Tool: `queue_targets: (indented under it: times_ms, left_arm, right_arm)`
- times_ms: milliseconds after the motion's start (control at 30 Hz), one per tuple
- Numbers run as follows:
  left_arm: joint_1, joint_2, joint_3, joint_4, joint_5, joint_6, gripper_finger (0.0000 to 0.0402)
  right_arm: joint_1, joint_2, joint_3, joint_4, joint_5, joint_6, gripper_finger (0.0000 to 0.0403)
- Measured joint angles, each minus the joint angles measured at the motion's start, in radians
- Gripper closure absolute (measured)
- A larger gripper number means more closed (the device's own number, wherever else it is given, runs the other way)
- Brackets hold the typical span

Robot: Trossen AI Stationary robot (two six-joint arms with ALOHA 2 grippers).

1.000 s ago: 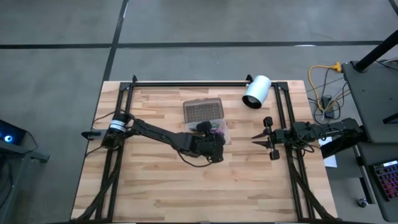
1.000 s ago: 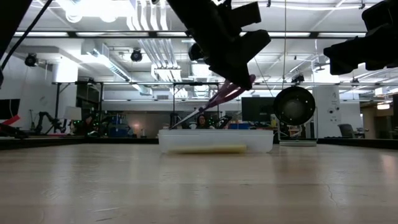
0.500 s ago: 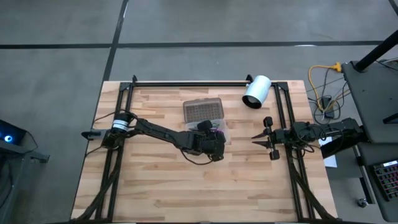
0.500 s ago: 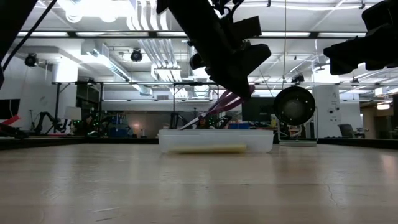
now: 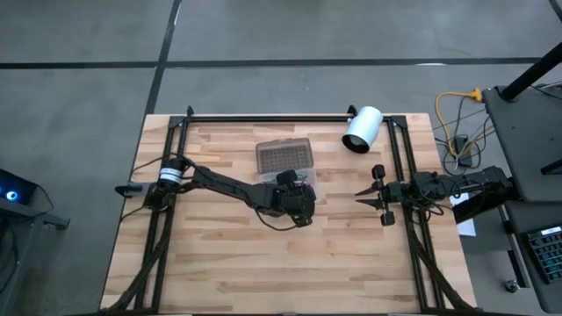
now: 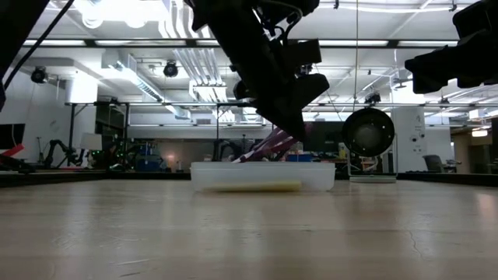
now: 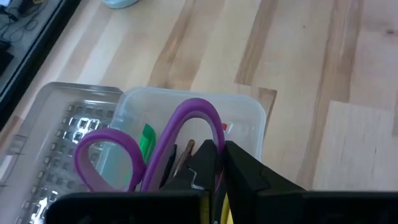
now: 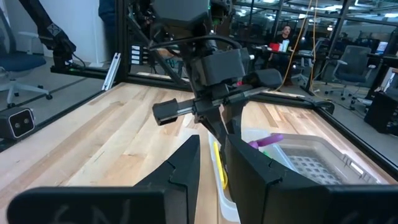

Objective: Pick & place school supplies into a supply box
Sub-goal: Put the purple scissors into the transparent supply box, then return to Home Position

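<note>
Over box: purple loop-handled scissors being gripped by left gripper
Box: clear smooth plastic supply box, grey textured lid
Right gripper: parked aside, fingers slightly parted

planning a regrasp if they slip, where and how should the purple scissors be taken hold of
Grip the scissors across the neck just below the two purple loops, coming from above. They tilt handles-up out of the open supply box, blades down inside, so only that end is exposed. The left gripper now pinches the side of the larger loop; the right gripper waits at the table's right edge.
</note>
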Motion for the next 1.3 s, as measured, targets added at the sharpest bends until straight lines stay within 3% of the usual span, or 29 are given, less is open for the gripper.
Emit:
queue_targets:
  times_ms: [867, 1300]
  left_arm:
    - [0.007, 0.0, -0.002, 0.004, 0.048, 0.034, 0.0392]
    - [0.016, 0.0, -0.002, 0.004, 0.047, 0.032, 0.0308]
  right_arm:
    - [0.0, 0.0, 0.0, 0.0, 0.0, 0.0, 0.0335]
    - [0.0, 0.0, 0.0, 0.0, 0.0, 0.0, 0.0335]
